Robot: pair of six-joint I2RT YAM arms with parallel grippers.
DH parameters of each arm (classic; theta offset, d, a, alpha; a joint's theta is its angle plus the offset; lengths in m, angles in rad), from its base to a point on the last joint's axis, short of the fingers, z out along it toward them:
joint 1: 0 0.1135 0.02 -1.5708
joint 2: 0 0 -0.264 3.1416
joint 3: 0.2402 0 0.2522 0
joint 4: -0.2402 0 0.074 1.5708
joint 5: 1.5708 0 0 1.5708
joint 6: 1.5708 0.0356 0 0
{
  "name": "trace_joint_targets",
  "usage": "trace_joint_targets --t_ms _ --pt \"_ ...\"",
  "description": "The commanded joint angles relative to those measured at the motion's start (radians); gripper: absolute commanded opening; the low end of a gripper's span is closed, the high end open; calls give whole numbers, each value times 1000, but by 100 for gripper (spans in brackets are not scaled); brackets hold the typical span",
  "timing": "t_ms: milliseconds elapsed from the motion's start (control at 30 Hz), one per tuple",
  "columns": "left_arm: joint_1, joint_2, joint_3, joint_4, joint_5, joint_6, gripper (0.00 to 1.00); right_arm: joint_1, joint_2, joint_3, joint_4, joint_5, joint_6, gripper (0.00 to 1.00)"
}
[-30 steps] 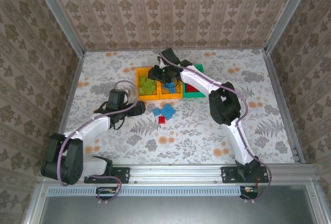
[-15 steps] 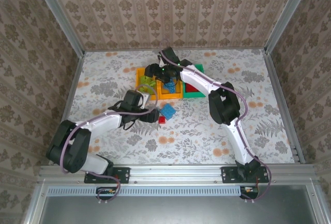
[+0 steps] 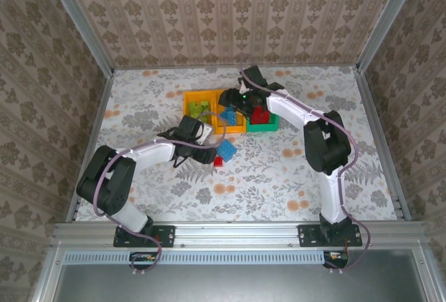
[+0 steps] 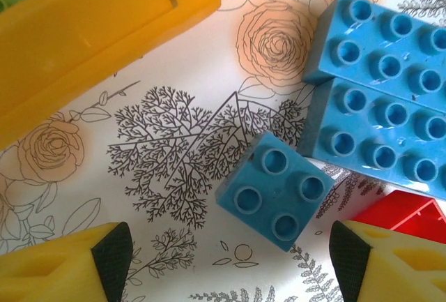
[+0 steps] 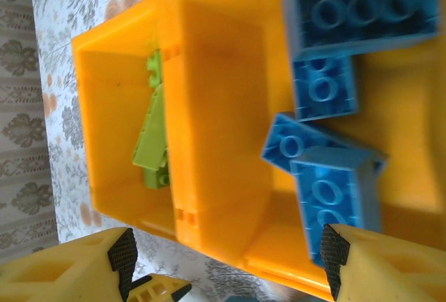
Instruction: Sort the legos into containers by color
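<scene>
floral-print table [image 3: 293, 176], boxed in by patterned wallpaper walls [image 3: 230, 16]. three bins stand in a row toward the far edge, about midway between the left and right edges.
- left orange bin [image 5: 115, 127]: lime green bricks [image 5: 153, 134]
- middle orange bin [image 5: 223, 121]: blue bricks [image 5: 327, 86]
- green bin [image 3: 268, 127], right end of the row: red bricks [image 3: 259, 114]

loose stock lies on the table just on the near side of the bins. small blue brick [image 4: 275, 190]. two larger blue bricks [image 4: 380, 141] beside it, touching each other. one red brick [image 4: 394, 215] tucked against them.

left gripper [image 4: 230, 250]: low over the table, fingers apart, one on either side of the small blue brick, no contact visible.
right gripper [image 5: 226, 263]: above the seam between the two orange bins, fingers apart, nothing between them.

step in hand, as i read it: the left arm is picking up the small blue brick and the right arm looks free. sorting seems mostly done, with a few pieces left.

next move likely calls for centring the brick. it sits nearer one pad than the other and is turned at an angle, so a squeeze may spin it. then lift it over the near wall and into the middle orange bin.

writing: none legible on bricks, bins or fingers. no brand marks made out.
</scene>
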Motion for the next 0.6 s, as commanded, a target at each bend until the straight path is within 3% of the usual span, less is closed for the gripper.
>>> trace_joint_targets --t_ms 0,333,567 --pt "-19 19 42 -56 -41 34 77 -21 -72 -44 10 19 -31 74" --pt "-60 122 147 -143 -122 46 79 -60 -115 -87 0 21 -47 75" --pt "-70 179 187 -158 -118 67 71 -84 -159 -136 -4 35 -56 75"
